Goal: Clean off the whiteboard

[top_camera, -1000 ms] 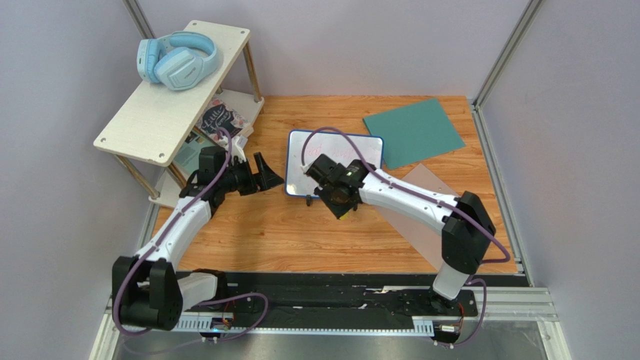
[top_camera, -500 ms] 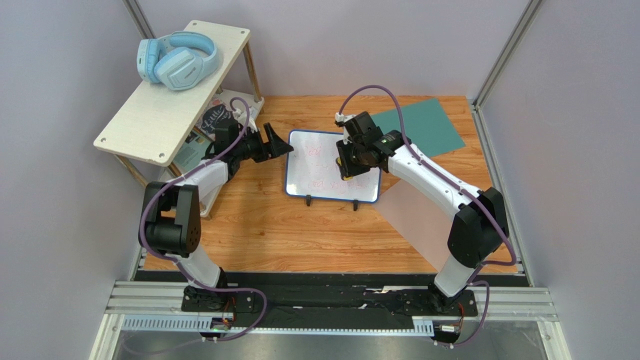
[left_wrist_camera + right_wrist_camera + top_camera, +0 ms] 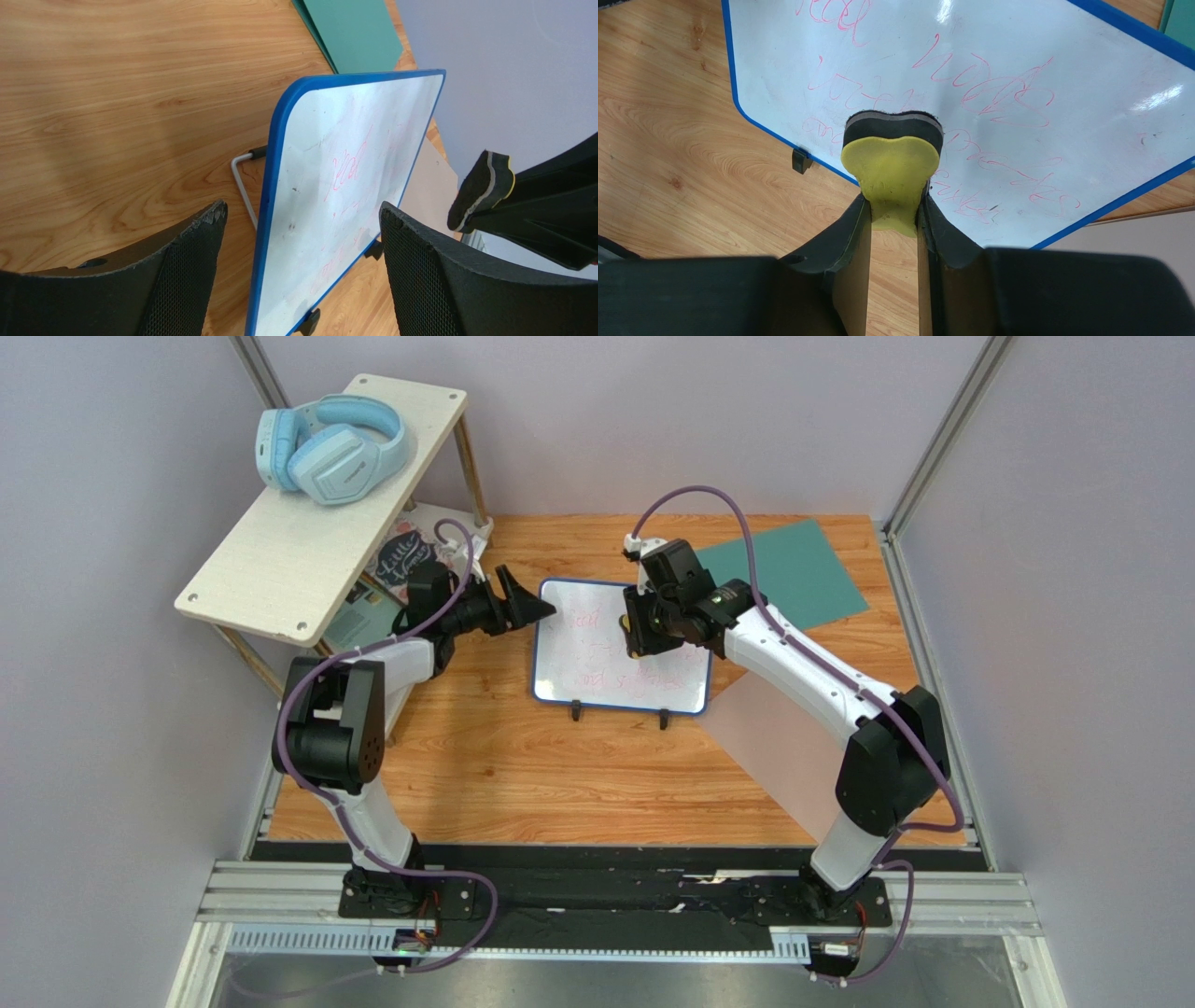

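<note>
Yellow eraser [image 3: 891, 168] in R jaws | L jaws straddle whiteboard [image 3: 351, 175] edge

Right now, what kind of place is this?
Probably a robot practice booth: two robot arms bolted to a metal rail, plain walls on three sides, and a wooden table with a whiteboard.

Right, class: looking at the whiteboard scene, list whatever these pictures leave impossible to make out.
Top view: the pink writing on the whiteboard is too small to read.
Right wrist view: the eraser in the right gripper hides the part of the board behind it.
Top view: the shelf top covers most of the book below.
</note>
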